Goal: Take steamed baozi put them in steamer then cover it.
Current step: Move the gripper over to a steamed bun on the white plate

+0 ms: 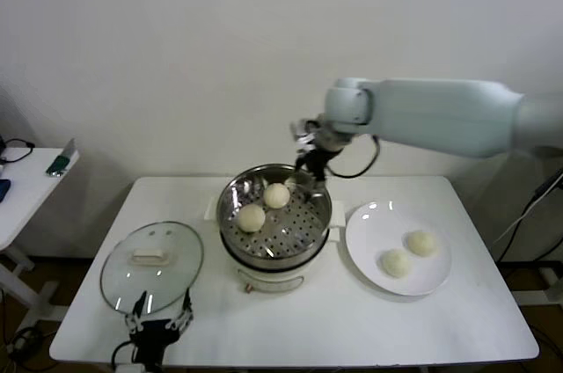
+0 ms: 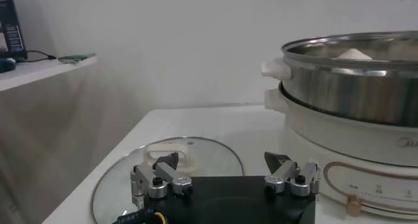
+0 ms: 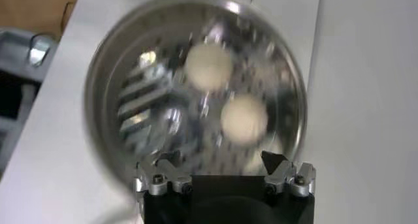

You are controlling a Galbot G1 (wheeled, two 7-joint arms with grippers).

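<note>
Nearest the head camera, the left gripper (image 1: 158, 325) waited with jaws spread and empty at the cover's (image 1: 151, 266) six o'clock edge. Over the steamer's (image 1: 274, 215) far rim, at its one o'clock, the right gripper (image 1: 310, 159) hung released, holding nothing. Two steamed baozi (image 1: 263, 206) sat on the tray inside. The other two (image 1: 409, 252) lay on the white plate (image 1: 398, 247), toward four o'clock from the right gripper, which was clearly the nearer arm.

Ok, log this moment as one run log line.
right hand: open, above steamer far rim | baozi: two in steamer, two on plate | left hand: open, by cover | cover: on table
</note>
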